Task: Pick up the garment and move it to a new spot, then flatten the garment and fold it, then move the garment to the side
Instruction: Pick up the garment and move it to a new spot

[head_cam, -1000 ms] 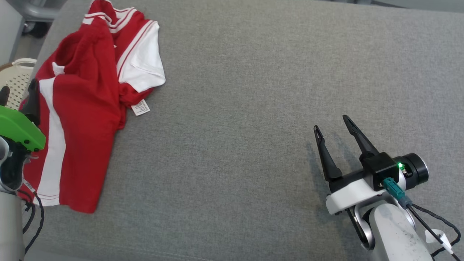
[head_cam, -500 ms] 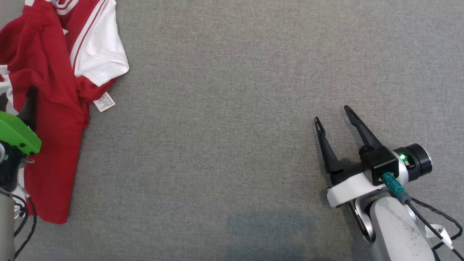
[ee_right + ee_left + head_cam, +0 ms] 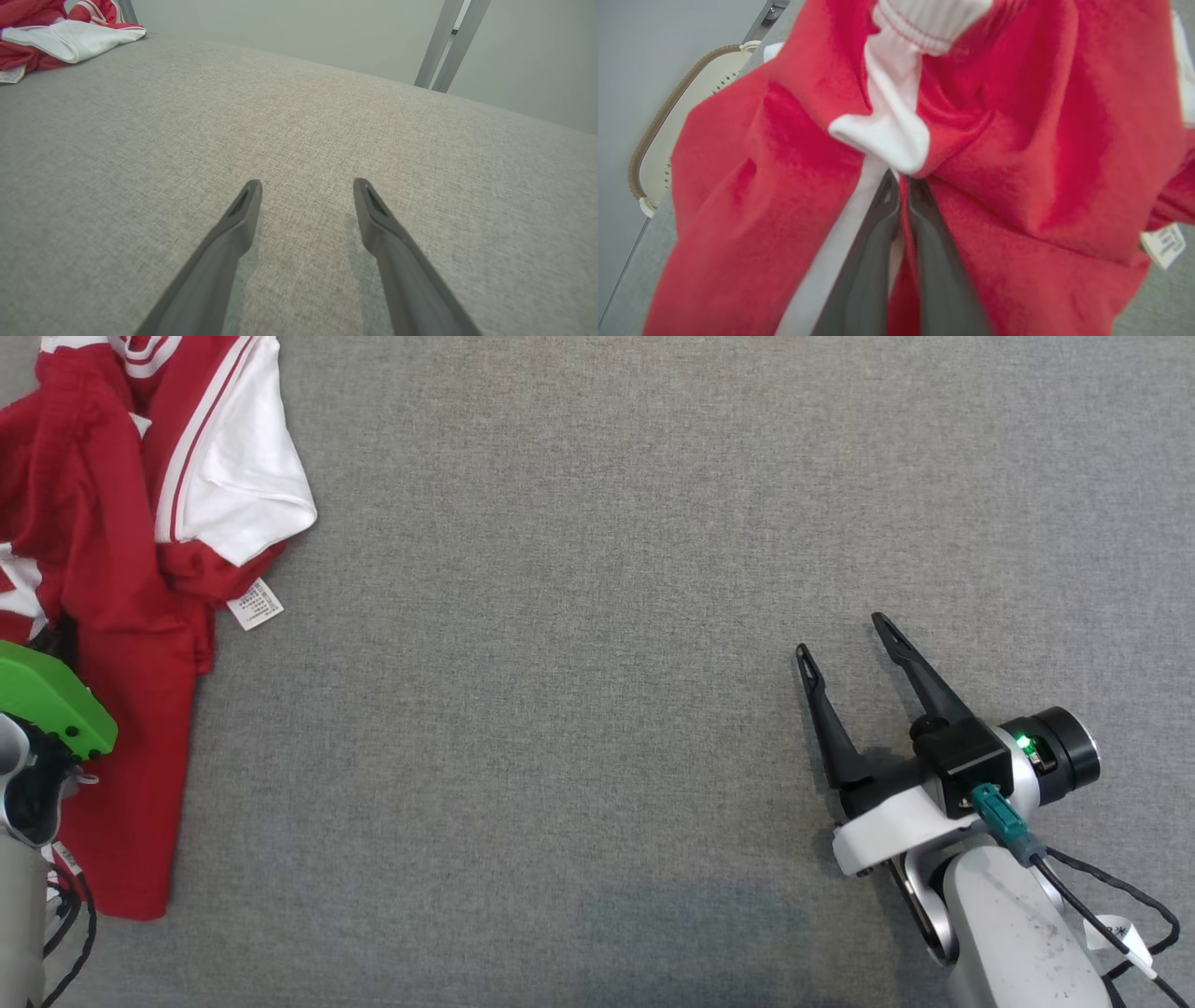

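Note:
The garment (image 3: 121, 523) is a red shirt with white panels and stripes, lying crumpled at the far left of the grey padded surface (image 3: 560, 616). In the left wrist view my left gripper (image 3: 901, 179) has its two dark fingers pressed together on a fold of the garment (image 3: 1017, 163), where red meets a white stripe. In the head view its green housing (image 3: 47, 695) sits over the shirt's left side. My right gripper (image 3: 840, 635) rests open low over bare fabric at the right, far from the shirt. The right wrist view shows that gripper (image 3: 306, 186) empty, with the garment (image 3: 70, 39) at the far left.
A white care label (image 3: 254, 605) sticks out from the shirt's right edge. A cream perforated basket (image 3: 658, 154) stands off the surface's left edge. Metal frame posts (image 3: 448, 42) rise beyond the far edge. Black cables (image 3: 1111, 896) trail from the right wrist.
My left gripper's fingers have come together on the shirt's fabric, which has bunched around them. The head camera has shifted, so the shirt sits further left in view. The right gripper stays open.

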You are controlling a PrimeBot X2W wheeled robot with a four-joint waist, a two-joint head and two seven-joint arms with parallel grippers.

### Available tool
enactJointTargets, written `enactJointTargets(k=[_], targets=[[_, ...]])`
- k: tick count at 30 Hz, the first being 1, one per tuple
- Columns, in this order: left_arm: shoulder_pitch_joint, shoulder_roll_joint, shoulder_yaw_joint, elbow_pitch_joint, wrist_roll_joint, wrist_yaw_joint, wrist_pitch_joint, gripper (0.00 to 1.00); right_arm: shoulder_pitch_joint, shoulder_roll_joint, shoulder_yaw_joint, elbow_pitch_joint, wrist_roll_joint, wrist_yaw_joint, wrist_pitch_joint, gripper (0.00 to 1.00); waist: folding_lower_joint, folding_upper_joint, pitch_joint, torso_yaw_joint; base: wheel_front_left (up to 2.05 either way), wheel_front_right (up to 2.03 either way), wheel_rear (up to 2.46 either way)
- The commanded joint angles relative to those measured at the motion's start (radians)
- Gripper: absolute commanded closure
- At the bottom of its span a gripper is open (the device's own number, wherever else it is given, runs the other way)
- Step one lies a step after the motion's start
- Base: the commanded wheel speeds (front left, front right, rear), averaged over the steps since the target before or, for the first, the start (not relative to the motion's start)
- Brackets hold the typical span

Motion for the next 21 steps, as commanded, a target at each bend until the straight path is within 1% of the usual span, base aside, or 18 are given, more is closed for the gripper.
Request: enactJointTargets(k=[1,9,16,21], targets=[[-0.012,0.006,-0.007,0.007,0.007,0.001,-0.003,1.0,-0.004,-0.003,0.0,0.002,-0.001,0.0,-0.004,0.0,-0.0001,0.0,-0.003,0.0,0.0,0.0,0.0],[-0.048,0.056,-0.037,0.024,0.022,0.001,-0.08,1.0,0.005,-0.003,0.008,0.018,0.024,0.0,-0.004,0.0,-0.0001,0.0,-0.061,0.007,0.0,0.0,0.0],[-0.062,0.111,-0.076,-0.009,0.035,0.001,-0.11,1.0,0.021,-0.003,0.021,0.035,0.06,0.0,-0.004,0.0,-0.0001,0.0,-0.14,0.012,0.0,0.0,0.0],[-0.068,0.143,-0.102,-0.05,0.049,0.001,-0.109,1.0,0.035,-0.003,0.024,0.045,0.086,0.0,-0.004,0.0,-0.0001,0.0,-0.196,0.01,0.0,0.0,0.0]])
